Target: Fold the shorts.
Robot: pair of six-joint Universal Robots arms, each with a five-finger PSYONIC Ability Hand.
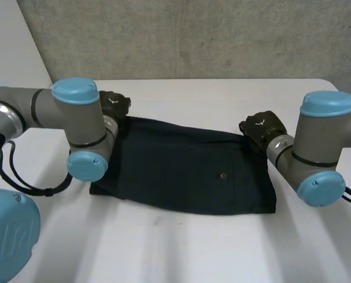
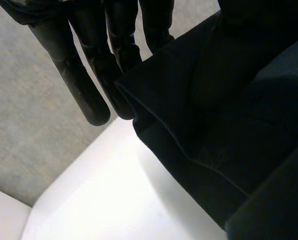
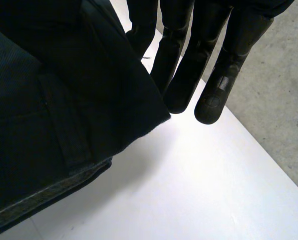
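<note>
Dark navy shorts (image 1: pixel 187 171) lie across the white table (image 1: pixel 181 247) with their far edge held up, and a small button (image 1: pixel 223 175) right of the middle. My left hand (image 1: pixel 115 106) is at the far left corner of the shorts, my right hand (image 1: pixel 261 127) at the far right corner. In the left wrist view the straight fingers (image 2: pixel 88 85) run behind a raised corner of the cloth (image 2: pixel 224 110), which is pinched on the palm side. In the right wrist view the fingers (image 3: pixel 224 65) likewise back the other raised corner (image 3: pixel 63 100). Both thumbs are hidden by cloth.
A grey concrete wall (image 1: pixel 193 35) stands behind the table's far edge. The wall (image 2: pixel 23 125) shows beyond the table past both hands. Bare white tabletop lies in front of the shorts and to both sides.
</note>
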